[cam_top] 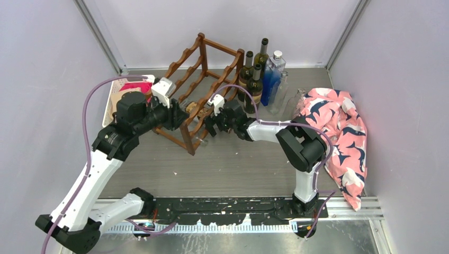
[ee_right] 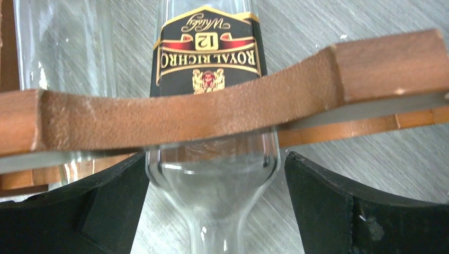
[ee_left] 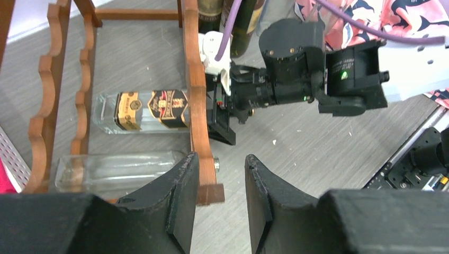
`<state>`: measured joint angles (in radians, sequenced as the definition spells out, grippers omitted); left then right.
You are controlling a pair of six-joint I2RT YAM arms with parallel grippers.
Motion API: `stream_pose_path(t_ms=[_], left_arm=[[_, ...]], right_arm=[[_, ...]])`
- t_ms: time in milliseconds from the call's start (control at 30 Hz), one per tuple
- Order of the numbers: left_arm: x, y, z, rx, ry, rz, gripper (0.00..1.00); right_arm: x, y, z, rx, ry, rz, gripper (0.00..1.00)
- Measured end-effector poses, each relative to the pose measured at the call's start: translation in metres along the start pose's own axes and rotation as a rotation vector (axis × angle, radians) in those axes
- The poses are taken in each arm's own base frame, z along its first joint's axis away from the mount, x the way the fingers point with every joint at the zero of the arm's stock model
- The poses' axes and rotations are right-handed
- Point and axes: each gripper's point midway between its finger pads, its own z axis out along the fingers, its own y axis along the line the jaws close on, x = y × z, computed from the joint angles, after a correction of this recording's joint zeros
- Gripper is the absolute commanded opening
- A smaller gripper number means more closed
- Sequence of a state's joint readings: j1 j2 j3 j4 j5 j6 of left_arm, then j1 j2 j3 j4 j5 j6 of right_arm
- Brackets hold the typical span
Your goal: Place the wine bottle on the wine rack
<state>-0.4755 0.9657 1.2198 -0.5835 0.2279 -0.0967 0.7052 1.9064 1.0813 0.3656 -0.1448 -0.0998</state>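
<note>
The wine rack is a reddish-brown wooden frame with wavy rails, standing at the table's middle back. A clear wine bottle with a black and gold label lies in its bottom tier, resting across a wavy rail; the left wrist view shows the same bottle. My right gripper is open, its jaws standing either side of the bottle's shoulder with a gap on the right side. My left gripper is narrowly open at the rack's near corner post, with the post and table showing between the jaws.
A second clear bottle lies in the rack beside the labelled one. Dark bottles and a blue one stand to the right of the rack. A pink patterned cloth lies at the right, a white basket at the left.
</note>
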Motion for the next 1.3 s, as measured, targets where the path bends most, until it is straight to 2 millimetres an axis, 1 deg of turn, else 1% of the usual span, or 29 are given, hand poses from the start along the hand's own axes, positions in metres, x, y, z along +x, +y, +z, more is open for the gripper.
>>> stream_pose_path(t_ms=[133, 200, 233, 267, 300, 333, 367, 467, 533, 567, 633, 667, 800, 900, 1033, 1133, 1200, 1300], left_arm=[[0.012, -0.002, -0.011, -0.001, 0.012, -0.017, 0.40], [0.013, -0.004, -0.016, -0.001, 0.011, -0.027, 0.43], [0.013, -0.005, -0.019, 0.000, 0.007, -0.029, 0.45], [0.012, -0.006, -0.023, 0.000, 0.001, -0.029, 0.48], [0.011, -0.007, -0.026, 0.001, -0.007, -0.030, 0.50], [0.010, -0.008, -0.030, 0.001, -0.016, -0.032, 0.52], [0.010, -0.009, -0.033, 0.003, -0.024, -0.033, 0.54], [0.013, -0.012, -0.042, 0.006, -0.044, -0.046, 0.56], [0.018, -0.014, -0.045, 0.011, -0.047, -0.056, 0.56], [0.021, -0.014, -0.045, 0.014, -0.044, -0.065, 0.56], [0.028, -0.016, -0.046, 0.024, -0.039, -0.078, 0.56], [0.030, -0.017, -0.047, 0.028, -0.038, -0.083, 0.56], [0.039, -0.020, -0.047, 0.040, -0.029, -0.103, 0.56], [0.043, -0.021, -0.048, 0.042, -0.027, -0.110, 0.56], [0.041, -0.022, -0.051, 0.046, -0.037, -0.121, 0.56], [0.040, -0.024, -0.054, 0.051, -0.048, -0.119, 0.56], [0.040, -0.024, -0.056, 0.052, -0.052, -0.118, 0.56], [0.038, -0.025, -0.058, 0.053, -0.062, -0.115, 0.55]], right_arm=[[0.004, -0.001, -0.010, 0.016, 0.045, 0.004, 1.00], [0.005, 0.000, -0.018, 0.022, 0.059, 0.005, 1.00], [0.000, 0.000, -0.024, 0.026, 0.053, 0.004, 1.00], [-0.006, 0.001, -0.030, 0.027, 0.039, 0.002, 1.00], [-0.018, 0.002, -0.037, 0.028, 0.016, -0.003, 1.00], [-0.030, 0.004, -0.045, 0.028, -0.009, -0.008, 1.00], [-0.047, 0.008, -0.056, 0.027, -0.046, -0.016, 1.00], [-0.081, 0.022, -0.080, 0.021, -0.120, -0.041, 1.00], [-0.092, 0.030, -0.091, 0.022, -0.138, -0.052, 1.00], [-0.092, 0.032, -0.095, 0.028, -0.133, -0.054, 1.00], [-0.086, 0.034, -0.100, 0.042, -0.102, -0.057, 1.00], [-0.079, 0.032, -0.101, 0.057, -0.072, -0.056, 1.00], [-0.041, 0.020, -0.107, 0.113, 0.066, -0.052, 0.95], [-0.018, 0.012, -0.113, 0.132, 0.147, -0.042, 0.88], [-0.006, 0.002, -0.114, 0.112, 0.187, 0.006, 0.84], [0.005, -0.004, -0.111, 0.097, 0.215, 0.030, 0.75], [0.012, -0.004, -0.107, 0.079, 0.239, 0.038, 0.69], [0.017, 0.000, -0.096, 0.044, 0.271, 0.041, 0.67]])
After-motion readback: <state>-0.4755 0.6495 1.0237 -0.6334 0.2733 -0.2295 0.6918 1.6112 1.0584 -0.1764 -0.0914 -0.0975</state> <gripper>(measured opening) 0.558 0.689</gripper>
